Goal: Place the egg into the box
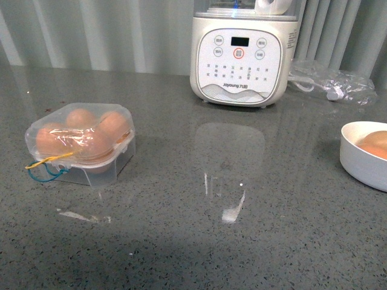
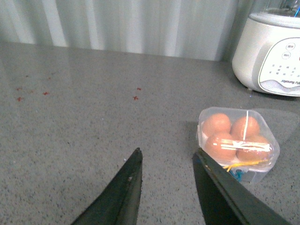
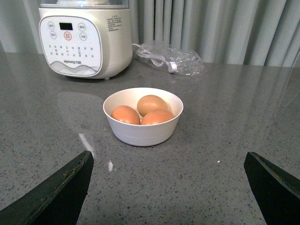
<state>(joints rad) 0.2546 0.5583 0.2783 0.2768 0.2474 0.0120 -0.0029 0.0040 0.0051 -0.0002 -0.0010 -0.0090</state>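
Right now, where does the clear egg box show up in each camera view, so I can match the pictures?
Front view: the clear egg box sits left of centre on the grey counter, lid closed over brown eggs.
Left wrist view: the box is at lower right, beyond the open left gripper.
Right wrist view: not in it; only the white bowl of eggs shows.
Shared landmark: the white Joyoung appliance.

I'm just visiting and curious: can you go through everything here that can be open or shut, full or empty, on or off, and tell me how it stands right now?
Box: lid shut, all four cells filled with eggs, cords at the front.
White bowl: holds three brown eggs.
Soy-milk machine: upright; display dark.
Plastic bag: lying by the machine, a white cable inside.
Left hand: open, empty.
Right hand: wide open, empty.
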